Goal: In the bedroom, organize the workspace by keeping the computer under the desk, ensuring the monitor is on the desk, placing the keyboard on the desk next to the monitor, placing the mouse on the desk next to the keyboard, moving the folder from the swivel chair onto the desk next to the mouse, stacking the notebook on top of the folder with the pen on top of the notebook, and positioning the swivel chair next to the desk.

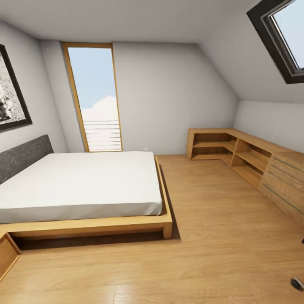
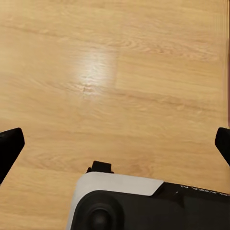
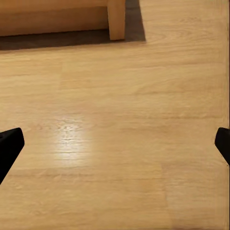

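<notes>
Wooden floor [image 1: 211, 253] fills the foreground, running up to a low bed [image 1: 80, 185] with a white mattress and grey headboard. Its long axis runs across the view from the left wall toward the middle of the room. To the bed's right, well apart, an L-shaped wooden shelf unit [image 1: 240, 156] lines the wall under a skylight [image 1: 283, 33]. A framed picture [image 1: 10, 93] hangs above the headboard. Both the left gripper [image 2: 115, 143] and right gripper [image 3: 115, 143] hang over bare floor, jaws spread wide and holding nothing; the right one sits near the bed's corner leg [image 3: 116, 19]. None of the desk things is in sight.
</notes>
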